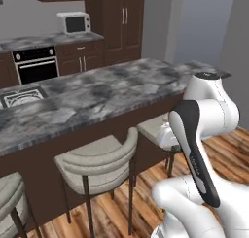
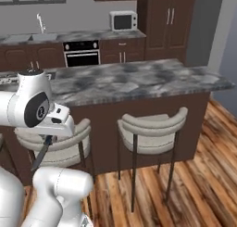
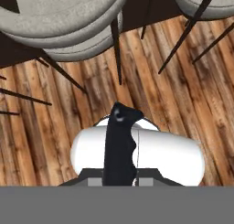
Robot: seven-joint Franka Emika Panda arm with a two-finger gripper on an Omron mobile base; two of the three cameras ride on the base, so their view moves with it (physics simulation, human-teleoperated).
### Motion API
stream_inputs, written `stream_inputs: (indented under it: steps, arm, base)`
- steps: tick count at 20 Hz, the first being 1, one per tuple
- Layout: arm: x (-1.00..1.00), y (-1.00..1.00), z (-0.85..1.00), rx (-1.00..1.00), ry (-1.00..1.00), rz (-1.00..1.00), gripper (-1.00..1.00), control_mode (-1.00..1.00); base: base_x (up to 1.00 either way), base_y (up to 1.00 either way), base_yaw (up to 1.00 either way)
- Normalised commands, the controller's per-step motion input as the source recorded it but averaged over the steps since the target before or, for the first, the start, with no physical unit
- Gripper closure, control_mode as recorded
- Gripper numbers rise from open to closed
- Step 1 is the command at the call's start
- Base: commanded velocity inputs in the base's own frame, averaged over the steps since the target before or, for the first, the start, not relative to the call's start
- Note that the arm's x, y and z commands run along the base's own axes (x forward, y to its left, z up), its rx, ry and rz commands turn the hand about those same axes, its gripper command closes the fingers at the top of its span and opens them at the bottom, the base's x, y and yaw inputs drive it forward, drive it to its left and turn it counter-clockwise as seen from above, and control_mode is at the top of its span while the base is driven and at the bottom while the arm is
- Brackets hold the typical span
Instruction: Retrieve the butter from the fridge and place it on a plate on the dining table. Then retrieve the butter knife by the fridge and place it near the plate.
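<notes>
We face the long dark grey marbled stone counter (image 1: 97, 93), fingers' state unclear, and judge carrying the butter knife to the plate comes next.

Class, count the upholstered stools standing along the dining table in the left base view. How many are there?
3. One stool at the lower left edge, partly cut off; one in the middle; one further right, partly behind the arm. More may be hidden.
</notes>
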Motion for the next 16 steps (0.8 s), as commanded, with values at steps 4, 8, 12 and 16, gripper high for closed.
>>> stream_inputs:
  steps: [4,8,12,16]
  arm:
    - [0.0,0.0,0.0,0.0,0.0,0.0,1.0,1.0]
    - [0.0,0.0,0.0,0.0,0.0,0.0,1.0,1.0]
    - [0.0,0.0,0.0,0.0,0.0,0.0,1.0,1.0]
    - [0.0,0.0,0.0,0.0,0.0,0.0,1.0,1.0]
  base:
    - [-0.55,1.0,0.03]
    - [-0.21,1.0,0.07]
    - [0.19,0.86,0.38]
    - [0.49,0.29,0.49]
